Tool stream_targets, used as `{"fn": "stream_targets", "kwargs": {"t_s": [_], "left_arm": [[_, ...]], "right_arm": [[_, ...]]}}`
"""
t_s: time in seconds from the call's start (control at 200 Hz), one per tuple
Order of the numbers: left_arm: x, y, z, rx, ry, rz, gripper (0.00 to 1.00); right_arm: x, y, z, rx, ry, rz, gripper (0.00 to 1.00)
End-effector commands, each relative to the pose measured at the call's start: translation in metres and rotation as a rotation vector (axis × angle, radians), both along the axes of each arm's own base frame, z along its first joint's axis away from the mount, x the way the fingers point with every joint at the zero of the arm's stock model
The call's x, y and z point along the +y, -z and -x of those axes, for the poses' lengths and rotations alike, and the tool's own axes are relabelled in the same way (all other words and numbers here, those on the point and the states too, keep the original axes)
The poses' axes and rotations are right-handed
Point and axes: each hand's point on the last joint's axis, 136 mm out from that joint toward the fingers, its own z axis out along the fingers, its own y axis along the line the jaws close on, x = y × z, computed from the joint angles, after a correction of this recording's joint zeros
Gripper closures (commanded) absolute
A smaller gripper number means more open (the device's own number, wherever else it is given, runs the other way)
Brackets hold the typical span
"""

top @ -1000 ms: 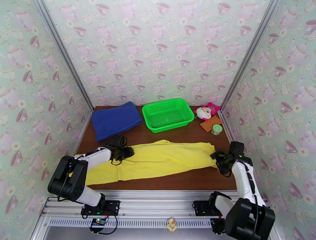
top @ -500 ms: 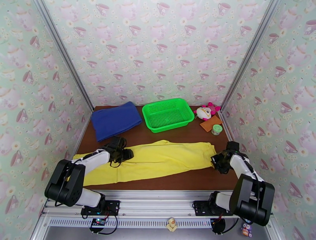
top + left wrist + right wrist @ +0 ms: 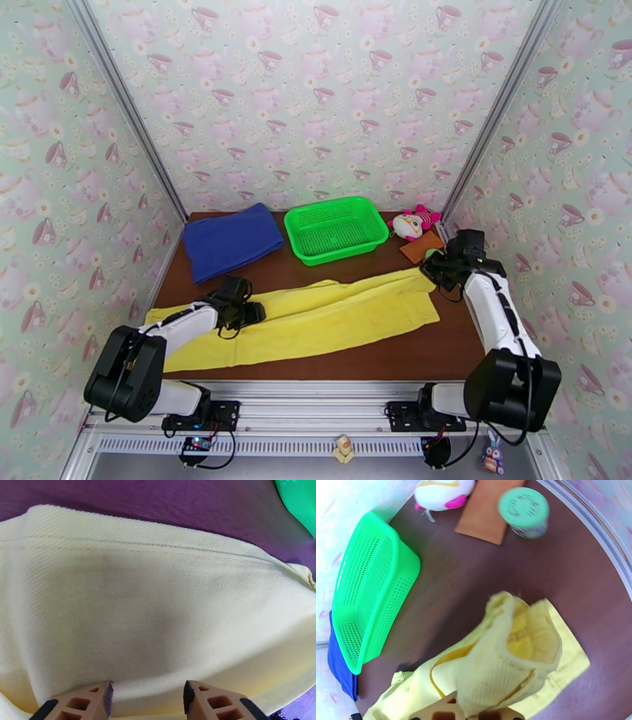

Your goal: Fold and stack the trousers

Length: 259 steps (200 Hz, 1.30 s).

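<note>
My right claw (image 3: 436,273) had swung from four o'clock to two o'clock, clenched on the end of the yellow trousers (image 3: 316,320), lifting it. My left claw (image 3: 147,693), jaws parted and gripping nothing, hovered over the cloth at nine o'clock. The trousers lay long and mostly flat across the table (image 3: 355,363). Folding seemed barely begun, and stacking remained.

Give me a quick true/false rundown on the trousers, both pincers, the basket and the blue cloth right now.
1. The right pincer is shut on one end of the trousers. True.
2. The trousers lie inside the green basket. False: they lie on the table, on the near side of the green basket.
3. The left pincer has its jaws apart over the trousers. True.
4. The dark blue cloth lies right of the green basket. False: the dark blue cloth lies to its left.
</note>
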Motion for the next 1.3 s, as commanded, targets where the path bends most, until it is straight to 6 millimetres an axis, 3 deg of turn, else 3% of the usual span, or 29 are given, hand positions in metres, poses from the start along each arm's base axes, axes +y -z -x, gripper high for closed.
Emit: {"fn": "stream_targets", "kwargs": {"t_s": [0.0,0.17,0.336,0.451,0.651,0.821,1.047,1.292], "left_arm": [[0.013,0.005,0.012,0.022,-0.009,-0.064,0.48],[0.01,0.004,0.015,0.005,-0.004,-0.037,0.48],[-0.005,-0.005,0.015,-0.036,0.048,0.04,0.5],[-0.008,-0.009,0.016,-0.046,0.057,0.06,0.52],[-0.013,-0.01,0.019,-0.035,0.069,0.082,0.53],[-0.011,-0.009,0.023,-0.013,0.072,0.071,0.53],[-0.006,-0.005,0.033,0.035,0.035,0.061,0.54],[0.001,-0.008,0.041,0.067,-0.031,0.049,0.57]], "right_arm": [[-0.002,-0.02,-0.04,-0.119,-0.12,0.14,1.0],[-0.006,-0.039,-0.067,-0.286,-0.164,0.249,1.0],[-0.001,-0.019,-0.062,-0.285,-0.232,0.273,1.0],[-0.005,0.0,-0.04,-0.245,-0.207,0.297,1.0],[-0.036,0.038,0.013,-0.042,-0.048,0.402,1.0],[-0.045,0.065,0.052,0.073,0.034,0.42,1.0],[-0.057,0.09,0.082,0.206,0.072,0.479,1.0],[-0.057,0.099,0.11,0.252,0.13,0.464,1.0]]}}
